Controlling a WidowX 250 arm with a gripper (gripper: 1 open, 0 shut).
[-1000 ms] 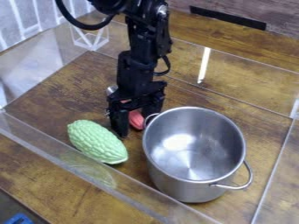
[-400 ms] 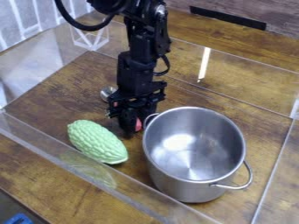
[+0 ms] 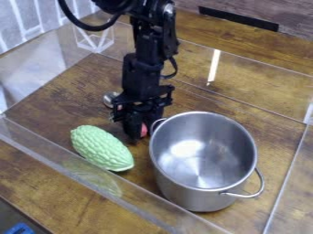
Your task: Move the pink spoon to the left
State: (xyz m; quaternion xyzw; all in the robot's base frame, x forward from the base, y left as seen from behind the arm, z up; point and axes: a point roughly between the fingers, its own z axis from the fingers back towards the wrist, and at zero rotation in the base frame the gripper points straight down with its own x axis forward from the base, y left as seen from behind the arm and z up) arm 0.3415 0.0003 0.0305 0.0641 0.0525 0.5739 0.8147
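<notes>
While pointing straight down, the claw (image 3: 138, 126) pinches the pink spoon (image 3: 145, 127).

A dark brown wooden table (image 3: 232, 87) with visible plank grain fills the view. Clear plastic walls (image 3: 43, 151) border it along the near-left edge and the far left, catching pale reflections. At the far right, a black strip (image 3: 239, 18) lies on the wood beside 1 bright glare streak.
</notes>
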